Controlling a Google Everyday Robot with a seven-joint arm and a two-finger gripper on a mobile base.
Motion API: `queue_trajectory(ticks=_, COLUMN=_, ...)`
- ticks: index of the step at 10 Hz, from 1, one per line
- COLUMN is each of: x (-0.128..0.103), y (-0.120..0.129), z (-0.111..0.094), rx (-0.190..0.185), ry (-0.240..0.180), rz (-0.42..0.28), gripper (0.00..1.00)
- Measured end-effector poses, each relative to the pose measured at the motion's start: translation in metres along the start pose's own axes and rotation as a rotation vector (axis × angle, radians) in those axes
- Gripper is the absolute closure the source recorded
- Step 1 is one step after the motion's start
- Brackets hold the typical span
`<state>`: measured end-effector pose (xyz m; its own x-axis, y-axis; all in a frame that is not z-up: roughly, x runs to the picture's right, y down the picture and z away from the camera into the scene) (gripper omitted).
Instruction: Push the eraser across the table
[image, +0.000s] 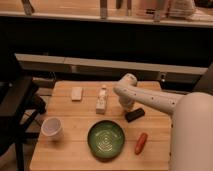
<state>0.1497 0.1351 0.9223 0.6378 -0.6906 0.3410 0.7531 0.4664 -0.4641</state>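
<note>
The light-wood table (75, 150) stands in the middle of the camera view. A dark rectangular eraser (134, 115) lies on its right half, slightly turned. My white arm reaches in from the right, and the gripper (127, 104) points down just behind and to the left of the eraser, very close to it. I cannot tell whether it touches the eraser.
A small pale bottle (102, 100) stands left of the gripper. A beige block (76, 93) lies at the back left, a white cup (52, 128) at the front left, a green bowl (106, 139) at the front middle, and a red oblong object (141, 142) beside it. A black chair (15, 107) stands left of the table.
</note>
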Motion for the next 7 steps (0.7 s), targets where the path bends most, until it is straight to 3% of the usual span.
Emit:
queue_trajectory(ticks=4, x=-0.001, y=-0.001, z=-0.003, rx=0.004, ry=-0.002, rz=0.0, gripper=0.97)
queue_trajectory(ticks=7, x=-0.007, y=-0.012, z=-0.002, rx=0.0, ry=0.009, rz=-0.053, gripper=0.97)
